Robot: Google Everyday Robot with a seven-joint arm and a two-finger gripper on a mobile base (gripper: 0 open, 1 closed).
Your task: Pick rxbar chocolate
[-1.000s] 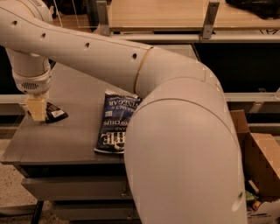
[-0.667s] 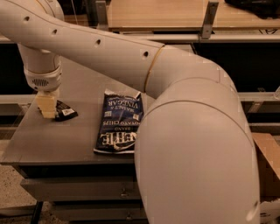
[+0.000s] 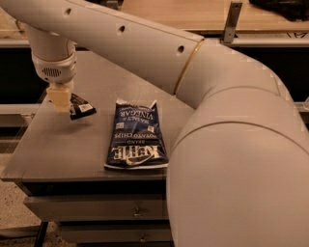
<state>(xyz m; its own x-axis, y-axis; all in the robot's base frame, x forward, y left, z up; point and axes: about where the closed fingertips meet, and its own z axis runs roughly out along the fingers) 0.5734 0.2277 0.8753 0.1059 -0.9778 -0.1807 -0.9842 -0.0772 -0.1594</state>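
Observation:
The rxbar chocolate (image 3: 81, 107) is a small dark wrapper with a white label patch. It hangs tilted at the left of the grey table (image 3: 58, 154), with one end between my cream-coloured fingers. My gripper (image 3: 60, 100) points down from the white wrist and is shut on the bar's left end, holding it just above the tabletop. The bar's left part is hidden behind the fingers.
A big blue Kettle chip bag (image 3: 136, 135) lies flat on the table, to the right of the bar. My large white arm (image 3: 231, 144) fills the right half of the view. The table has drawers (image 3: 96, 210) below, and a shelf (image 3: 203, 14) runs behind it.
My gripper has moved right and slightly up, and the rxbar has come along with it, rising off the tabletop. The chip bag has stayed in place.

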